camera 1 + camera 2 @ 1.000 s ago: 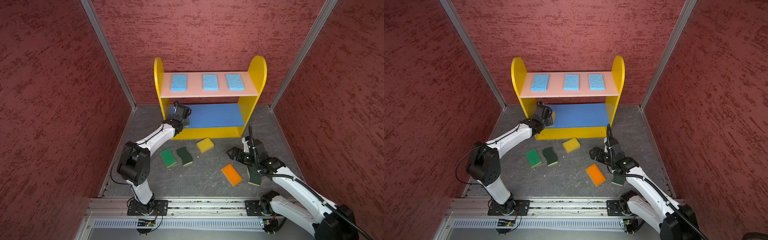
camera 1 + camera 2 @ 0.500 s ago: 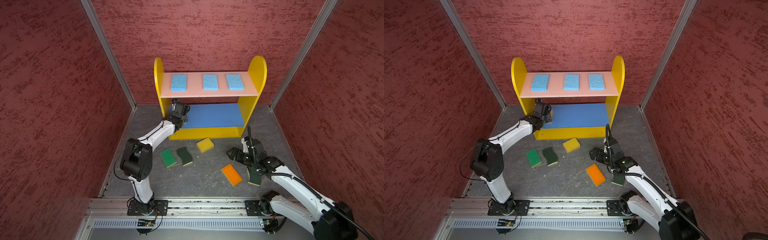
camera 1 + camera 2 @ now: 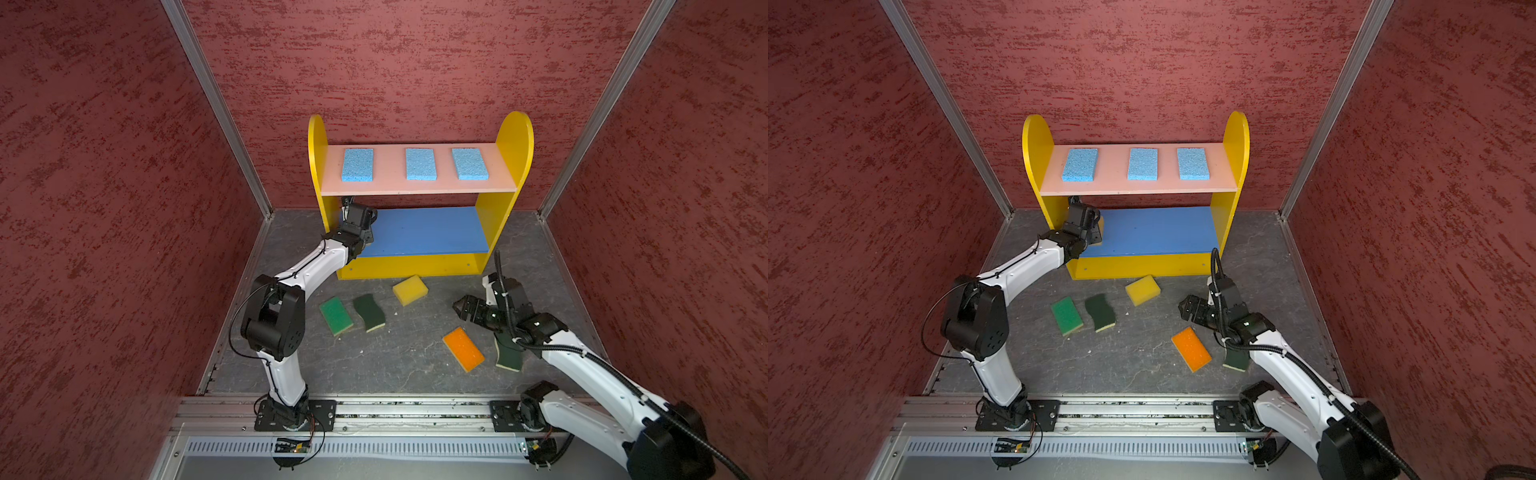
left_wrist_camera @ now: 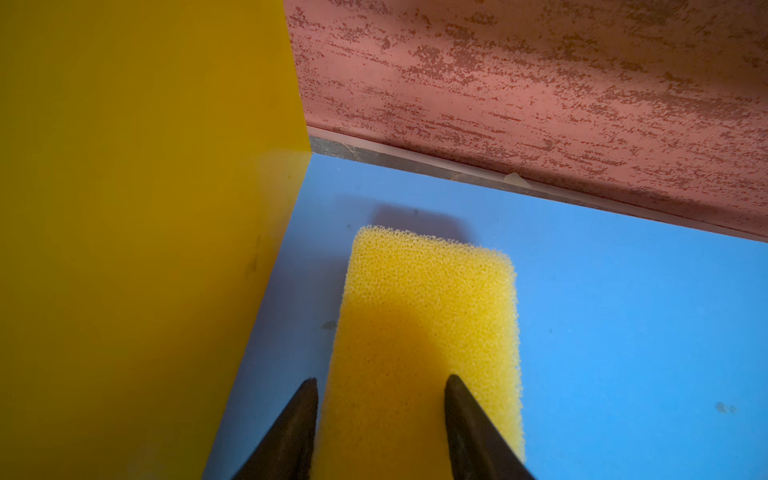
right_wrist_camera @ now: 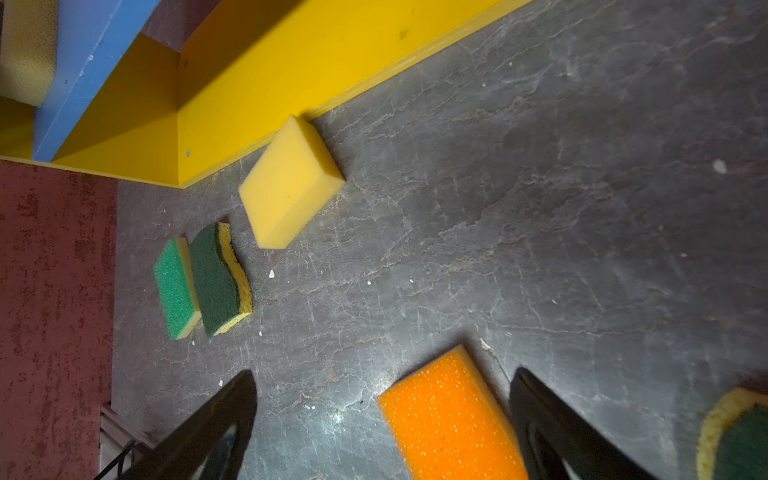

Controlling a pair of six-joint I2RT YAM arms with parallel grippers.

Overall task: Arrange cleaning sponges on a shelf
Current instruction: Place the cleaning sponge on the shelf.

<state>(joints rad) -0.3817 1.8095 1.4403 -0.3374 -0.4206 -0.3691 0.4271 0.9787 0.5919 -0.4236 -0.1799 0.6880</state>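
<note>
The shelf [image 3: 513,141] stands at the back wall with three light blue sponges [image 3: 420,164] on its pink top board. In the left wrist view a yellow sponge [image 4: 428,316] lies flat on the blue middle board [image 4: 602,311] beside the yellow side panel. My left gripper [image 4: 380,378] reaches over its near end, jaws slightly parted, and one fingertip [image 4: 309,386] stands just clear of the foam. On the floor lie a yellow sponge [image 3: 410,289], a bright green one [image 3: 336,315], a dark green wavy one [image 3: 369,311] and an orange-topped one [image 3: 463,348]. My right gripper [image 5: 382,372] hangs wide open above the orange one.
A second dark green sponge [image 3: 509,355] lies partly under my right arm. Red walls close in the grey floor [image 3: 415,365] on three sides. A metal rail [image 3: 395,409] runs along the front. My left wrist [image 3: 357,218] sits under the pink board [image 3: 386,183].
My left arm has pushed further into the shelf's middle level, toward the left side panel, and its jaws have eased apart a little. The right arm has hardly moved.
</note>
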